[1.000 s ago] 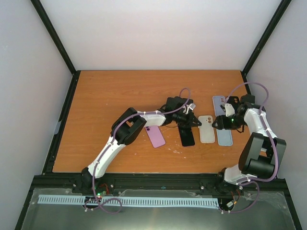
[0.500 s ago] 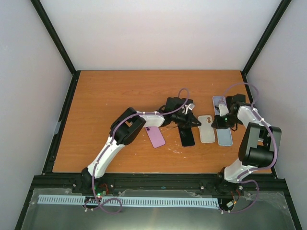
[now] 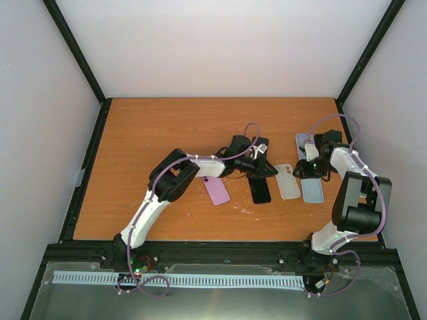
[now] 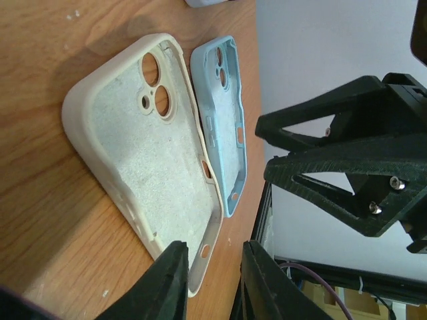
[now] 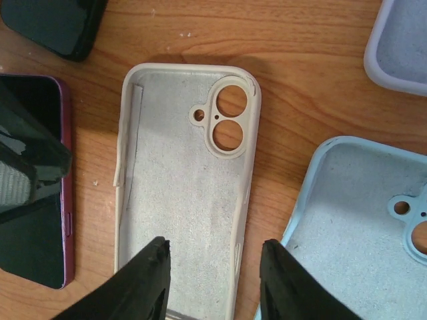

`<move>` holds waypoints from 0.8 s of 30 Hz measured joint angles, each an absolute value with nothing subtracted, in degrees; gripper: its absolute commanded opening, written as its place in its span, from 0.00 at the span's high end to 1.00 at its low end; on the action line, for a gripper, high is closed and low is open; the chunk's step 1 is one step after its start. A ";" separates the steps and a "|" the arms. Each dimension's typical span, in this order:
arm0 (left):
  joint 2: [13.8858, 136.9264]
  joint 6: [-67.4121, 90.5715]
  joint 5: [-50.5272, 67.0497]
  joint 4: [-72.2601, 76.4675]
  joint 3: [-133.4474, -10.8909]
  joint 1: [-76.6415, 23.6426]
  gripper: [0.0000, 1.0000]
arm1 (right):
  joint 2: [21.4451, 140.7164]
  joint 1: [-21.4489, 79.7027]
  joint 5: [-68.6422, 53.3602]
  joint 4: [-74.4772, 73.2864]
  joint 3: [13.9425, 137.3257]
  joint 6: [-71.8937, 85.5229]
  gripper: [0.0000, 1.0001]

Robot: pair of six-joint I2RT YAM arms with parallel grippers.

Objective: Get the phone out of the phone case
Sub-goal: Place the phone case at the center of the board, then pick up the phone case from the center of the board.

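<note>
An empty beige case (image 5: 183, 193) lies open side up on the table; it also shows in the top view (image 3: 288, 181) and the left wrist view (image 4: 150, 157). A dark-screened phone with a maroon rim (image 5: 33, 227) lies to its left, black in the top view (image 3: 260, 191). A purple phone (image 3: 215, 190) lies further left. My left gripper (image 4: 213, 257) is open, with its fingertips just left of the beige case. My right gripper (image 5: 213, 260) is open above the case's near end, straddling its right rim. Neither holds anything.
A light blue empty case (image 5: 353, 220) lies right of the beige one, also in the top view (image 3: 312, 189). A lavender case (image 3: 305, 141) lies behind it. A dark phone-like corner (image 5: 53, 23) shows at the upper left. The right table edge is close.
The beige case has tilted slightly, its camera end swung left. The right arm has drawn in toward the case and the left gripper has shifted a little left.
</note>
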State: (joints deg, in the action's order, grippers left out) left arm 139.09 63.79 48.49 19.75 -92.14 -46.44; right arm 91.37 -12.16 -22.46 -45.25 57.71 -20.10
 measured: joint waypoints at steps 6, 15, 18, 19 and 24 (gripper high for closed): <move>134.41 61.54 46.22 18.74 -86.96 -46.19 0.70 | 92.66 -11.66 -22.35 -45.25 57.84 -21.47 0.58; 122.02 55.18 40.47 17.54 -81.08 -45.21 0.68 | 100.16 -7.81 -17.15 -43.44 59.51 -20.91 0.71; 120.46 54.04 39.42 17.56 -80.97 -44.71 0.68 | 101.78 -7.35 -15.55 -42.46 60.69 -19.92 0.83; 120.25 53.69 39.03 17.56 -80.93 -44.58 0.68 | 102.02 -7.35 -14.98 -41.95 60.84 -19.68 0.89; 120.16 52.82 38.30 17.28 -79.90 -44.31 0.67 | 101.69 -7.35 -14.11 -42.02 60.84 -19.64 0.97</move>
State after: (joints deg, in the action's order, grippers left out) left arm 120.16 52.82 38.30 17.28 -79.90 -44.31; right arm 101.69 -7.35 -14.11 -42.02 60.84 -19.64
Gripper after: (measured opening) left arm 0.325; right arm 0.036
